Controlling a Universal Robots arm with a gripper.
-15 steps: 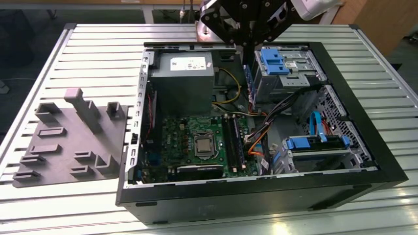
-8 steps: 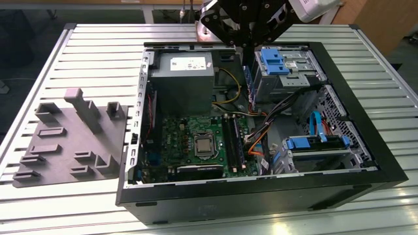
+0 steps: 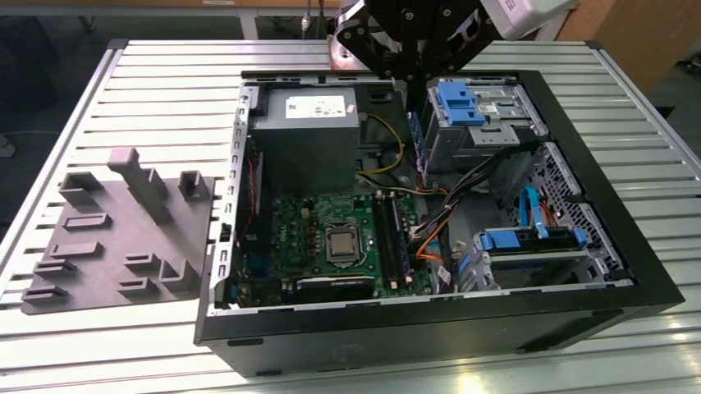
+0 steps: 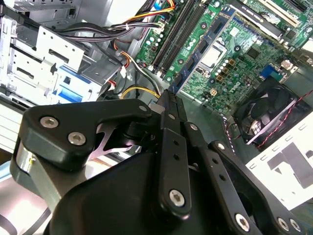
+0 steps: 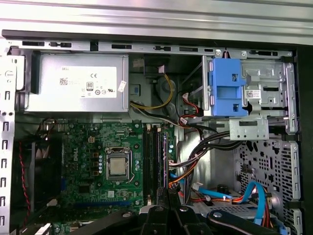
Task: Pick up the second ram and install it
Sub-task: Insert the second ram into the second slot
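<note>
1. The second ram [image 3: 412,138] is hanging edge-on beneath the gripper [image 3: 410,78], above the far end of the open computer case [image 3: 438,328] and near the power supply [image 3: 307,131]. In the first wrist view the second ram [image 5: 165,161] is showing as a thin bluish strip.
2. The jaws are pinching closed on the stick's upper edge, and the gripper [image 4: 168,98] is narrowing to a tight point in the second wrist view.
3. Judging by this, the pick-up is done: the stick is riding in the grip, well apart from the grey tray [image 3: 121,246]. Seating it is not yet done, since it is hovering clear of the long black slots [image 5: 151,156] on the motherboard [image 3: 328,238].
4. The arm is pointing the gripper [image 5: 166,198] straight down into the case, with the stick running parallel to the slots.
5. The case is lying on its side on a slatted table [image 3: 143,74], with the tray beside it on the exterior view's left.
</note>
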